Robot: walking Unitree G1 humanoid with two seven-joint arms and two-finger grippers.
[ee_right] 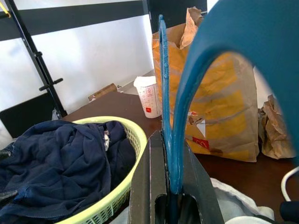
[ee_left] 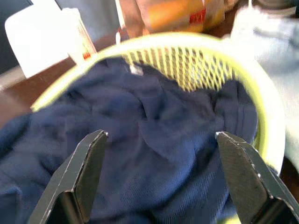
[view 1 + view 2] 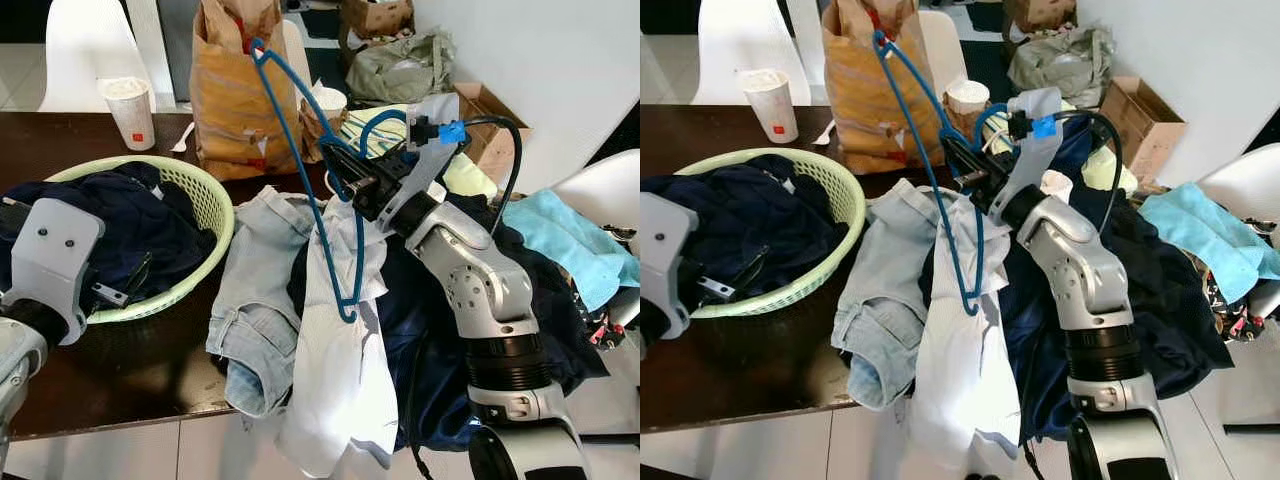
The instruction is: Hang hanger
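Overhead, right end effector [image 3: 352, 185] clamps blue hanger [image 3: 300, 150] above cluttered dark table [image 3: 120, 370].

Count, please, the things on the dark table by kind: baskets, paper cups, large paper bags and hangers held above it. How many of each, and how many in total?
Baskets: 1, the green basket holding navy clothes.
Paper cups: 2, the left cup and the cup behind the hanger.
Large paper bags: 1, the brown bag.
Hangers: 1, the blue hanger, clamped in the right gripper.
Total: 5.
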